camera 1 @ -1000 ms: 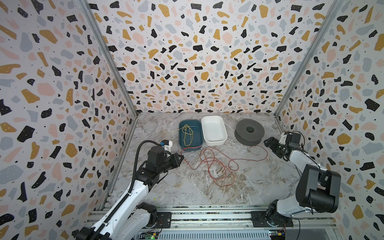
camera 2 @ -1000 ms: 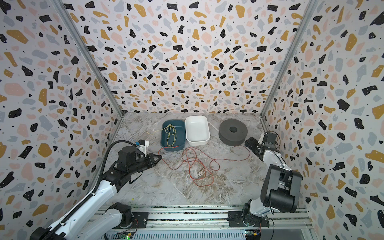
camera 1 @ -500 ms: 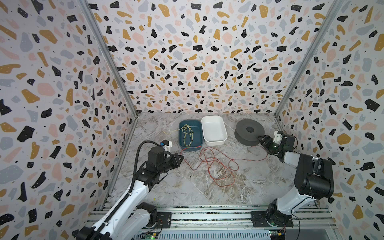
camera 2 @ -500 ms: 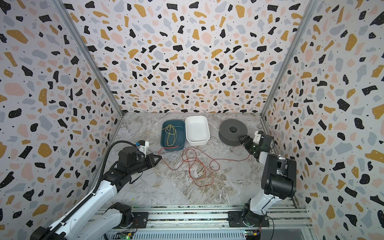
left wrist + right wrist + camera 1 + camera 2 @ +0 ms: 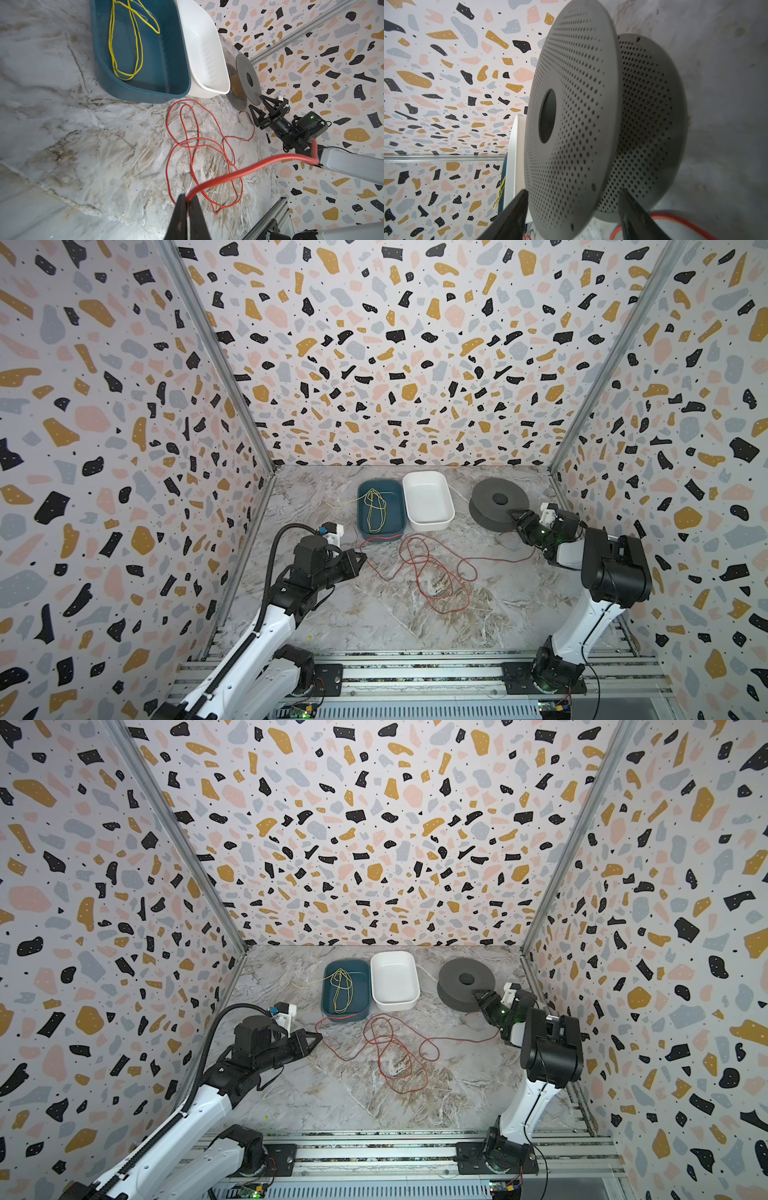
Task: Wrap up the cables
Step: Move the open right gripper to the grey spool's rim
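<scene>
The red cable [image 5: 432, 568] [image 5: 395, 1048] lies in loose loops on the marble floor in both top views. One end rises to my left gripper [image 5: 365, 556] [image 5: 321, 1036], which is shut on it. In the left wrist view that strand [image 5: 249, 166] comes out from between the closed fingertips of the left gripper [image 5: 188, 199]. The cable's other end runs towards the grey spool [image 5: 498, 499] [image 5: 465, 977]. My right gripper [image 5: 513, 517] [image 5: 573, 191] stands open at the spool's near edge. Its jaws straddle the rim of the perforated upper flange [image 5: 571, 104], one finger between the two flanges.
A dark blue tray [image 5: 395, 526] holding a yellow-green wire [image 5: 376, 506] and an empty white tray [image 5: 428, 499] stand side by side at the back. The right wall lies close behind the right arm. Patterned walls enclose three sides.
My right gripper has moved left from beside the wall to the spool's edge, and its jaws have narrowed around the flange rim. The left arm and the cable loops have stayed put.
</scene>
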Robot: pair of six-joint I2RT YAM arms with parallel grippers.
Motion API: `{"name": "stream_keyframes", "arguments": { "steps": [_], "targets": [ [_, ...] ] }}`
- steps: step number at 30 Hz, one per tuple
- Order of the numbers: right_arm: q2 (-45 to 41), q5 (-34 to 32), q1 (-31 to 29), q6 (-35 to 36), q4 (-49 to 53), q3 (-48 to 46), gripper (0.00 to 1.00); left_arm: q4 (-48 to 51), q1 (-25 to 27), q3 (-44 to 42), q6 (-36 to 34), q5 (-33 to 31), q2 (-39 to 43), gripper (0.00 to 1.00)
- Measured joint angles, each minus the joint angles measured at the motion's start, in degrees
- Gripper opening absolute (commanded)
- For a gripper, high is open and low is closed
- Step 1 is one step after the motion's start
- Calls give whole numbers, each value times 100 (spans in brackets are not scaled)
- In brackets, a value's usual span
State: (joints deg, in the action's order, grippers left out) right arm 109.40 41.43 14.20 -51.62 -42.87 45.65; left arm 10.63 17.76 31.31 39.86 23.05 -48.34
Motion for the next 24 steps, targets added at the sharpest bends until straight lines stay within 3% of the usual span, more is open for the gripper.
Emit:
{"name": "stream_keyframes", "arguments": {
  "steps": [5,16,18,24],
  "targets": [
    [208,0,-81,-46,-155,389,60,68,0,-48,4,2,98,0],
    [627,79,-87,-485,-743,431,20,337,0,-140,-61,2,304,0],
    [527,184,-87,-586,-846,424,12,407,0,-140,-109,4,319,0],
    [-225,76,-142,-308,-474,417,3,437,0,-144,-188,52,415,0]
  ]
}}
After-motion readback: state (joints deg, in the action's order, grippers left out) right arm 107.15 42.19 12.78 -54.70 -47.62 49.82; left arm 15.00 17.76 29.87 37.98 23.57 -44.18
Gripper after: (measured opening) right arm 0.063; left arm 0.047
